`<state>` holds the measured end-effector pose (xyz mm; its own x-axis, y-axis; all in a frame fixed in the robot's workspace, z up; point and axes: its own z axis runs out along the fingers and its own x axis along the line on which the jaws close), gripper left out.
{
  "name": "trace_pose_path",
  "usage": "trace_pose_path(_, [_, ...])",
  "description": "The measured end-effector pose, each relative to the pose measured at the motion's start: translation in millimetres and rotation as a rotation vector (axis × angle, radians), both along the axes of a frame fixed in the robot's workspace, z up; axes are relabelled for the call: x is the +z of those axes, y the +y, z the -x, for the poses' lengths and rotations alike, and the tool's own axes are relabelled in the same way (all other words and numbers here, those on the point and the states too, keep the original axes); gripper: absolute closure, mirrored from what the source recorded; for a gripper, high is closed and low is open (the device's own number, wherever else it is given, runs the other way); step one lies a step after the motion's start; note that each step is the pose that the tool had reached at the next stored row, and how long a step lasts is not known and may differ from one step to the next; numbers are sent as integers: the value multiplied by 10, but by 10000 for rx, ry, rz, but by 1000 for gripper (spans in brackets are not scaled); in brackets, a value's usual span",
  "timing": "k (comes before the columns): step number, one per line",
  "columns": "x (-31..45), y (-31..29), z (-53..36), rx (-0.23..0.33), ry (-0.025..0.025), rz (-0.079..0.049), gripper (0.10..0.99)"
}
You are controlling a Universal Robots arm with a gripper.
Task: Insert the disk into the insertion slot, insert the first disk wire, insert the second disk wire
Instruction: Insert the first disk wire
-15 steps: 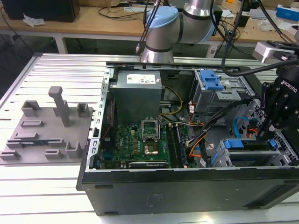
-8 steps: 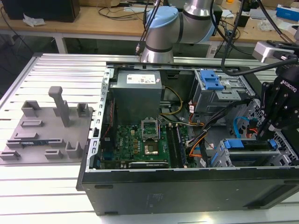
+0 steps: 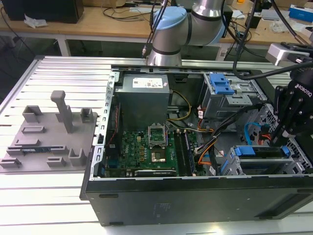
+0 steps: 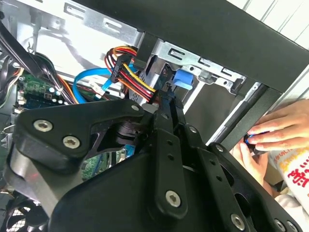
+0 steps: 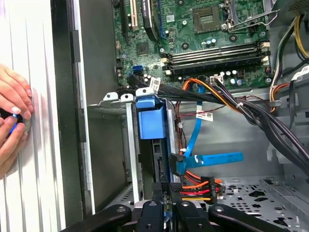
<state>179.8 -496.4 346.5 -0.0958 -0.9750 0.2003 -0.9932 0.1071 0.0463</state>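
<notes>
Your black gripper (image 5: 168, 198) has its jaws clamped on the black plug of the red, yellow and orange wire bundle (image 5: 195, 189), right at the disk (image 5: 150, 123) in its bright-blue plastic caddy. The disk sits in the insertion slot (image 3: 235, 167) of the grey perforated metal cage. The flat blue cable (image 5: 212, 159) has its plug against the disk's edge, just beside the bundle. A person's hands (image 5: 12, 121) rest on the white slatted tabletop (image 5: 41, 183).

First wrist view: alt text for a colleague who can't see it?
The claw sits at a black connector with red, orange and yellow wires, beside a blue flat cable, at the disk in its metal cage. Motherboard beyond; a person's hands outside the case.
</notes>
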Motion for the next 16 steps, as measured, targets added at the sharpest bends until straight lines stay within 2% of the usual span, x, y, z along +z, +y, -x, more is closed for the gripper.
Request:
trace_pose_path(5, [1,-6,2,-2,-9,-287,922])
trace_pose_path(12, [0,-20,2,-2,-9,-296,922])
trace_pose_path(16, [0,-63,5,-1,-9,-297,922])
